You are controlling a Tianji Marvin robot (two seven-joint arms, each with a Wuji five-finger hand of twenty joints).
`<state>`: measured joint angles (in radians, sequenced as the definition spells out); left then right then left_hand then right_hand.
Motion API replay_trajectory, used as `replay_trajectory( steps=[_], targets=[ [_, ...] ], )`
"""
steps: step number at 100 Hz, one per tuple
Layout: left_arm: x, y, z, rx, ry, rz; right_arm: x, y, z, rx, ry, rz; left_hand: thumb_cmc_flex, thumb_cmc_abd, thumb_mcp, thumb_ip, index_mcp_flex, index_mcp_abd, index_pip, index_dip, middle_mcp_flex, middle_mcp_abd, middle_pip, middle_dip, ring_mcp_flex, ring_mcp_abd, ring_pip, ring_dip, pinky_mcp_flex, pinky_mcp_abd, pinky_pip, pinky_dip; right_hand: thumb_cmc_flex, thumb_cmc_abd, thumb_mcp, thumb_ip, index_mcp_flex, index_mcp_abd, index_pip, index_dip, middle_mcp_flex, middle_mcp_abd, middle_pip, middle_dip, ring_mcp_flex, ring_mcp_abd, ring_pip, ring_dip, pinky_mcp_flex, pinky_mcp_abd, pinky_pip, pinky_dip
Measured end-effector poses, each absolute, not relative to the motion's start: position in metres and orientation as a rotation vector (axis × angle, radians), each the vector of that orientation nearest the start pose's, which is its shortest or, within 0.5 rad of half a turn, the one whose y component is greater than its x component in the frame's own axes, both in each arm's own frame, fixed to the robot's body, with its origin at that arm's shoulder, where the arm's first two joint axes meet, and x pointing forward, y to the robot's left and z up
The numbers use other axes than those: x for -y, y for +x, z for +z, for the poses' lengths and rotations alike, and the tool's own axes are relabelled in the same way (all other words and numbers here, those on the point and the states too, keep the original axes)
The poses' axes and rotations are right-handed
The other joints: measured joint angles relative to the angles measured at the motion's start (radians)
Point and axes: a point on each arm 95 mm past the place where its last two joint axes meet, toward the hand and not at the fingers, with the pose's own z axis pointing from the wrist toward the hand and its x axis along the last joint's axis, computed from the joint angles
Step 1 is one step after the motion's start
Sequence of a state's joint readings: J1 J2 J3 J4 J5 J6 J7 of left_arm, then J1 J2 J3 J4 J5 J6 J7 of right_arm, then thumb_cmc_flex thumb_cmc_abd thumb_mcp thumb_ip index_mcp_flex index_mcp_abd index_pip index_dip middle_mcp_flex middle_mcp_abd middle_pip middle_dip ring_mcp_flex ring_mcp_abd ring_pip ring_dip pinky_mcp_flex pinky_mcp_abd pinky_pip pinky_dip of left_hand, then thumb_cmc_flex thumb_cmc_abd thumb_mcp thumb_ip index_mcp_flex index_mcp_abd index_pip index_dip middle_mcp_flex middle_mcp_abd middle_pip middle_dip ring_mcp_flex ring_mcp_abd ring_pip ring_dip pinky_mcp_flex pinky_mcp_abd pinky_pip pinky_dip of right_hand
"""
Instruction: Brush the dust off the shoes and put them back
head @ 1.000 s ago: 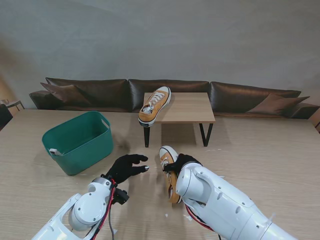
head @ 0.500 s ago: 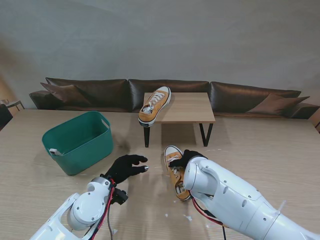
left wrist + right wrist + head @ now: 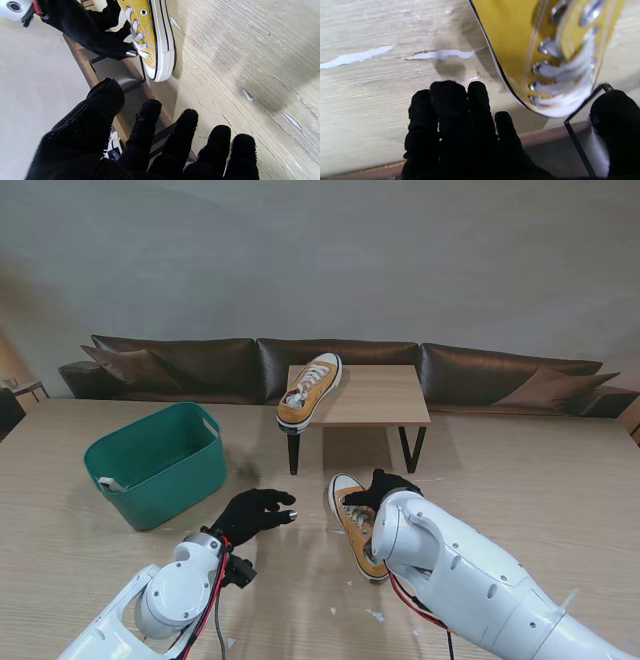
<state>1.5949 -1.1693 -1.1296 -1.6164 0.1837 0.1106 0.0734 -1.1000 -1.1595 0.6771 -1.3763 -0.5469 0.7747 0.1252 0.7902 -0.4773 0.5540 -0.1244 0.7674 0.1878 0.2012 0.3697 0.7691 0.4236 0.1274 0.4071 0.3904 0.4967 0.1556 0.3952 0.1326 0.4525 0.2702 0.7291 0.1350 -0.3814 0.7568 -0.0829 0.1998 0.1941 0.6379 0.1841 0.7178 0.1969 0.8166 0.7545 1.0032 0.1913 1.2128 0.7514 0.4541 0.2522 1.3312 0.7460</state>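
My right hand in its black glove is part open at a yellow canvas shoe, not gripping it, near the laces, toe pointing away from me. The left wrist view shows that shoe upright on the tabletop, with the right hand at its laces. In the right wrist view the shoe sits between thumb and fingers. My left hand hovers open to the shoe's left, fingers spread and holding nothing. The second yellow shoe lies on the small wooden table farther away, overhanging its left edge.
A green basket stands at the left with a small white item on its rim. White paper scraps lie on the tabletop near my right arm. A dark sofa runs along the far side.
My right hand has moved the shoe a little to the right and farther from me, turning it. The left hand and the shoe on the small table have stayed put.
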Motion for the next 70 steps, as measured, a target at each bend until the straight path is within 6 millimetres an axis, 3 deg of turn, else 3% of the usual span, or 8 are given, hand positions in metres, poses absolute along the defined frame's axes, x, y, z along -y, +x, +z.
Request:
replay_trajectory(
  steps=[22, 36, 42, 64, 70],
  targets=[
    [0.043, 0.384, -0.353, -0.971, -2.101, -1.864, -0.074, 0.445, -0.328, -1.283, 1.823, 1.135, 0.000, 0.000, -0.003, 0.000, 0.000, 0.000, 0.000, 0.000, -0.022, -0.018, -0.019, -0.015, -0.002, 0.000, 0.000, 0.000, -0.003, 0.000, 0.000, 0.000, 0.000, 0.000, -0.024, 0.000, 0.021, -0.116, -0.011, 0.001, -0.060, -0.004, -0.076, -0.043, -0.111, 0.031, -0.149, -0.027, -0.001, 0.000, -0.105, -0.022],
    [0.041, 0.386, -0.355, -0.984, -2.085, -1.850, -0.064, 0.435, -0.312, -1.289, 1.734, 1.249, 0.000, 0.000, -0.003, 0.000, 0.000, 0.000, 0.000, 0.000, -0.034, -0.021, -0.024, -0.028, -0.002, 0.000, 0.000, 0.000, -0.011, -0.001, 0.000, 0.001, 0.043, -0.002, -0.020, 0.001, 0.091, -0.177, -0.058, 0.111, -0.083, -0.004, -0.103, -0.072, -0.168, 0.047, -0.274, -0.065, -0.006, 0.010, -0.166, -0.024],
    [0.040, 0.386, -0.356, -0.986, -2.079, -1.846, -0.057, 0.429, -0.306, -1.293, 1.724, 1.333, 0.000, 0.000, -0.003, 0.000, 0.000, 0.000, 0.001, 0.000, -0.034, -0.023, -0.024, -0.034, -0.002, 0.000, -0.001, 0.000, -0.011, -0.001, 0.000, 0.001, 0.053, -0.041, -0.017, 0.001, 0.116, -0.209, -0.053, 0.148, -0.095, -0.007, -0.114, -0.083, -0.173, 0.051, -0.315, -0.077, -0.004, 0.011, -0.177, -0.025],
    [0.038, 0.389, -0.361, -1.024, -2.035, -1.817, -0.028, 0.407, -0.303, -1.387, 1.670, 1.477, 0.000, 0.000, -0.003, 0.000, 0.000, 0.000, 0.001, 0.000, -0.034, -0.025, -0.024, -0.035, -0.002, 0.000, -0.001, 0.000, -0.012, -0.001, 0.000, 0.001, 0.104, -0.137, 0.142, 0.001, 0.176, -0.278, -0.093, 0.260, -0.121, -0.020, -0.139, -0.095, -0.201, 0.052, -0.365, -0.080, -0.004, 0.012, -0.201, -0.040],
    [0.038, 0.390, -0.363, -1.026, -2.035, -1.815, -0.020, 0.402, -0.303, -1.417, 1.660, 1.497, 0.000, 0.000, -0.003, 0.000, 0.000, 0.000, 0.001, 0.000, -0.034, -0.025, -0.024, -0.035, -0.002, 0.000, -0.001, 0.000, -0.012, -0.001, 0.000, 0.001, 0.116, -0.165, 0.129, 0.001, 0.195, -0.290, -0.097, 0.273, -0.121, -0.024, -0.139, -0.095, -0.201, 0.052, -0.369, -0.080, -0.004, 0.012, -0.203, -0.042]
  ],
)
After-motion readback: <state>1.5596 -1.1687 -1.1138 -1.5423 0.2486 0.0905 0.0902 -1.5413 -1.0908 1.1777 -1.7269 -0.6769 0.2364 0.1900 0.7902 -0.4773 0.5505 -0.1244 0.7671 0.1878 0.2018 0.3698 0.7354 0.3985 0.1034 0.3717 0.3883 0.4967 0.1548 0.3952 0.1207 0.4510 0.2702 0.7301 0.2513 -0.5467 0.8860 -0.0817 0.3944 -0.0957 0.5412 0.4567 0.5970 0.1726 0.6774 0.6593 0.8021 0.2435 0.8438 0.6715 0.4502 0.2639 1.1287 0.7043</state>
